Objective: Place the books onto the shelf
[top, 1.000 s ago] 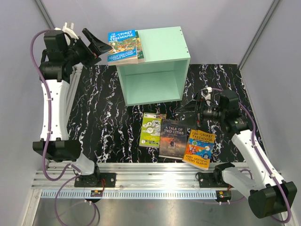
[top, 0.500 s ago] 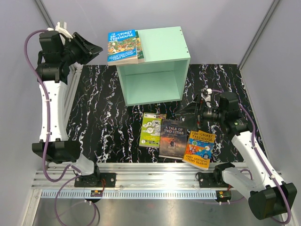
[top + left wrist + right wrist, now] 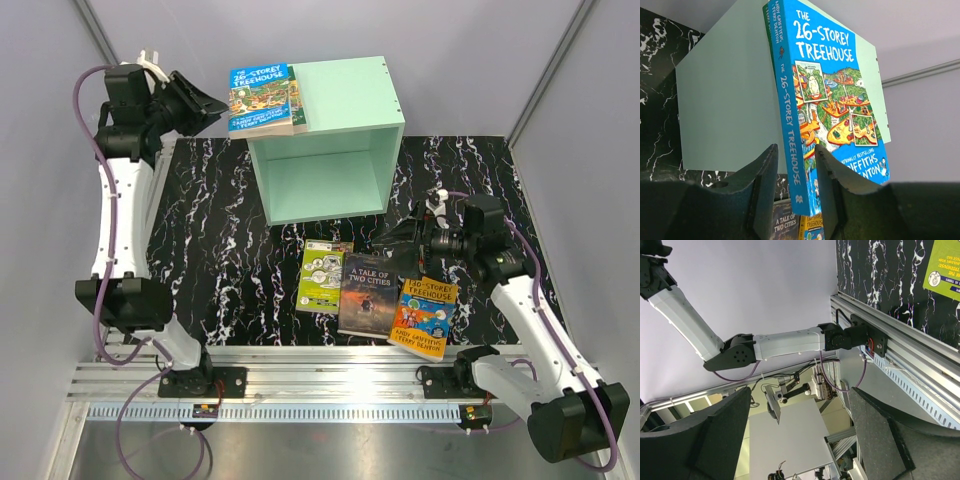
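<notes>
Black marble-patterned table (image 3: 220, 230) stands between grey walls, with the mint-green shelf (image 3: 350, 95) at its back, open side toward me. On top of the shelf, at the left, the blue book (image 3: 830, 100) lies flat and reads "THE 26-STOREY TREEHOUSE". Its spine faces my left gripper (image 3: 212, 104) and its long axis runs front to back. My left fingers (image 3: 765, 190) stand a little apart just beside this spine, pinching nothing.

Three books lie face up near the front, long axes pointing to the shelf: the lime-green book (image 3: 323, 275), the dark book (image 3: 366, 293) "A TALE OF TWO CITIES", and the orange-yellow book (image 3: 424, 317) "130-STOREY TREEHOUSE". My right gripper (image 3: 398, 243) hangs spread wide beside them.
</notes>
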### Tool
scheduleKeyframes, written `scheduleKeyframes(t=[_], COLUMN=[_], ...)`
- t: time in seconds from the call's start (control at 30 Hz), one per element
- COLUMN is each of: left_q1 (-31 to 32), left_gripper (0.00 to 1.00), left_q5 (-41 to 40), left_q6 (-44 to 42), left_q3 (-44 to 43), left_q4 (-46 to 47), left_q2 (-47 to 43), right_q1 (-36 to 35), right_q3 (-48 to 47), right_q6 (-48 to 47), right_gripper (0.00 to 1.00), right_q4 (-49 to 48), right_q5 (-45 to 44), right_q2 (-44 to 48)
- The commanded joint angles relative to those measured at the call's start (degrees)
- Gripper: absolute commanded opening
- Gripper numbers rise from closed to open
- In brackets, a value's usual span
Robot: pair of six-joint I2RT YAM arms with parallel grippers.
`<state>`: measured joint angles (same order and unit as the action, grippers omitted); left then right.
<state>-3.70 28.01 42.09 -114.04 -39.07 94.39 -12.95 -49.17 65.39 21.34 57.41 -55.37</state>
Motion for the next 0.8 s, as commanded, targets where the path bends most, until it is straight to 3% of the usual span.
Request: scheduleKeyframes(t=[0.0,0.43,0.77], left_q1=[1.3,5.0,4.9], left_gripper=[0.38,0.37,0.38], left_q5=[-0.1,-0.9,-4.2], left_q6=[0.9,2.1,0.1], left_q3=[-3.4,-11.7,-9.0], left_q4=[3.7,2.2,0.7], left_q2=[1.8,9.3,4.9], right_q1=[0.4,0.5,0.5], right_q3=[-1.6,-2.2,-3.0], right_q6=[-1.2,-1.7,-2.7], right_gripper=[0.86,0.85,0.85], right_q4=[-0.9,-2.2,-1.4], right_q5=[2.2,2.1,2.1], right_q2=[-0.3,-1.9,-2.8])
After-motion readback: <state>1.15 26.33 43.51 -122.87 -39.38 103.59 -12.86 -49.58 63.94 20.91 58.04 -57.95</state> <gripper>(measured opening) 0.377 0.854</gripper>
